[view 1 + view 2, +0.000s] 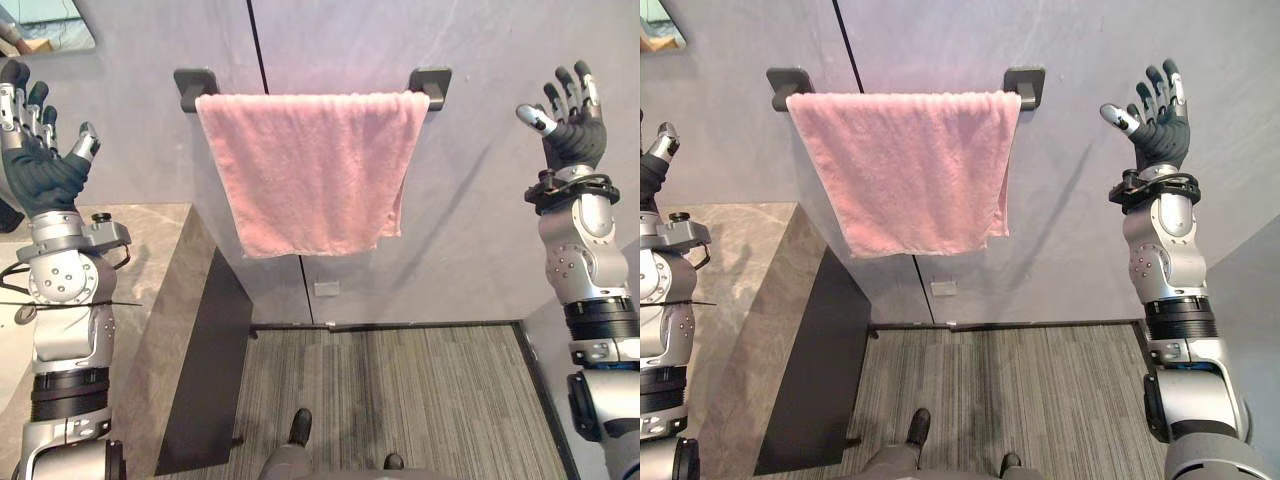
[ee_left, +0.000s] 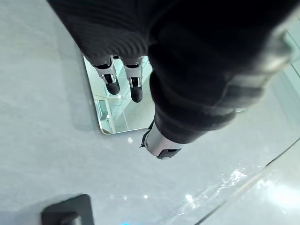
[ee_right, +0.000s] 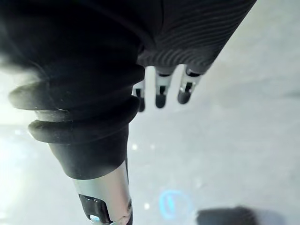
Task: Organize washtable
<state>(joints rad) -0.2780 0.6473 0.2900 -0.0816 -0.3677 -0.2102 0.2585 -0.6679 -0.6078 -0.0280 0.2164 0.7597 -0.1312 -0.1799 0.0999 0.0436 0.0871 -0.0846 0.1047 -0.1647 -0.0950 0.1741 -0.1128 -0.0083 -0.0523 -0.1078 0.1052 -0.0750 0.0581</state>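
Your left hand and right hand are up on each side of the pink towel, fingers wide, holding nothing. The towel hangs crooked on the rail. I think you should reach in next and pull it straight.
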